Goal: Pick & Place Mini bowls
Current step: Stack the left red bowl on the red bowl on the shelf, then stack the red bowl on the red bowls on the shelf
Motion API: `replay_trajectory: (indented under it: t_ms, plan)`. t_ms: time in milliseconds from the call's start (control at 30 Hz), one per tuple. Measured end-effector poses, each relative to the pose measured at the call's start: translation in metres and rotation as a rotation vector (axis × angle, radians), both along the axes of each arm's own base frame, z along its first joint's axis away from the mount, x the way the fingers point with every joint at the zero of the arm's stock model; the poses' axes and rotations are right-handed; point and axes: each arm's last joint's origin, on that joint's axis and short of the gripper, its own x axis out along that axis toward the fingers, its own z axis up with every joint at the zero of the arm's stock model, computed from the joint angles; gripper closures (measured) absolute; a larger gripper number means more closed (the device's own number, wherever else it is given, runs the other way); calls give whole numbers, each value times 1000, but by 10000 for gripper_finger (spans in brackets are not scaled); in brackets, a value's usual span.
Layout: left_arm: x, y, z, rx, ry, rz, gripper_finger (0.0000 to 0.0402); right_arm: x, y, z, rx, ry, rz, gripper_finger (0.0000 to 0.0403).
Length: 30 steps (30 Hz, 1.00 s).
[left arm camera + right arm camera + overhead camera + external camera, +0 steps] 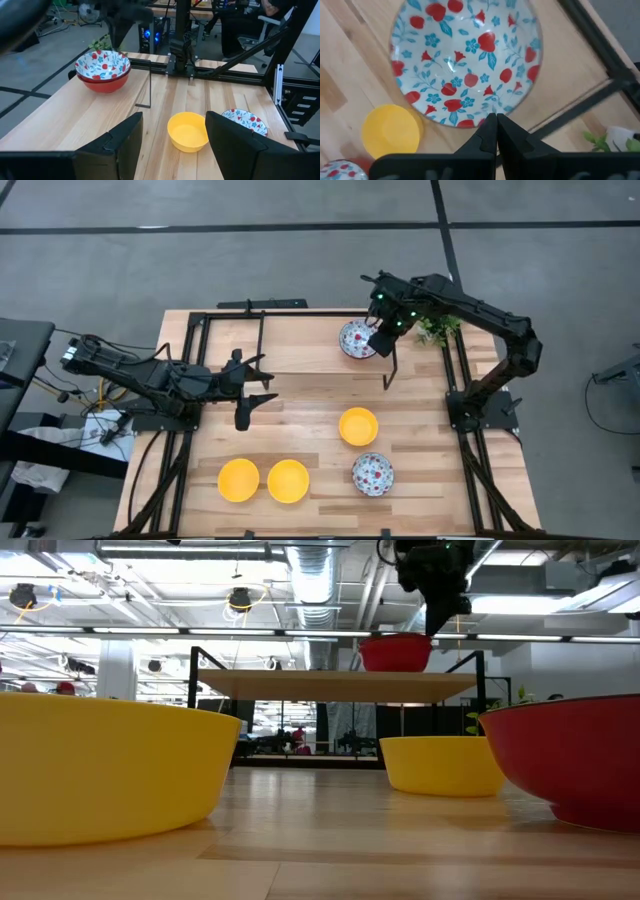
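Five mini bowls showed on the wooden table (300,370) in the high view. A floral bowl (356,339) sat at the far edge, white inside with red and blue flowers. A yellow bowl (358,426) lay mid-table on the right, a second floral bowl (372,474) just nearer than it, and two more yellow bowls (238,480) (288,481) sat side by side near the front edge.

The left wrist view showed what the overhead did not: the far floral bowl (102,65) was nested in another with a red outside (104,83). The low view gave that red outside on a raised shelf, under the dark gripper.

The right gripper (381,340) was at the far bowl's rim. In its wrist view the two fingers were pressed together, tips at the rim of the floral bowl (465,60); whether they pinched the rim I could not tell.

The left gripper (262,381) hovered over the table's left-middle, fingers about half open, nothing between them.

A small green plant (437,330) stood just right of the far bowl, beside the black frame rail (462,370). In the low view a near yellow bowl (100,765) and a red-sided bowl (575,760) blocked much of the table.
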Motion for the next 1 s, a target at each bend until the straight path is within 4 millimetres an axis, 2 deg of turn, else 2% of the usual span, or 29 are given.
replay_trajectory:
  t_ms: [167,333,500,733,867,1000]
  plan:
    - [0,0,0,0,0,0,186,-18,22,31,25,-54,49,403]
    - [0,0,0,0,0,0,187,-39,63,50,95,-98,135,403]
    - [0,0,0,0,0,0,186,-50,107,58,133,-117,227,403]
    - [0,-1,0,-30,4,-45,187,-46,167,49,179,-120,368,403]
    - [-1,-5,-5,-28,26,-161,186,-40,196,30,183,-128,414,403]
    - [-11,-6,-16,-71,30,-189,187,-37,215,5,203,-93,381,403]
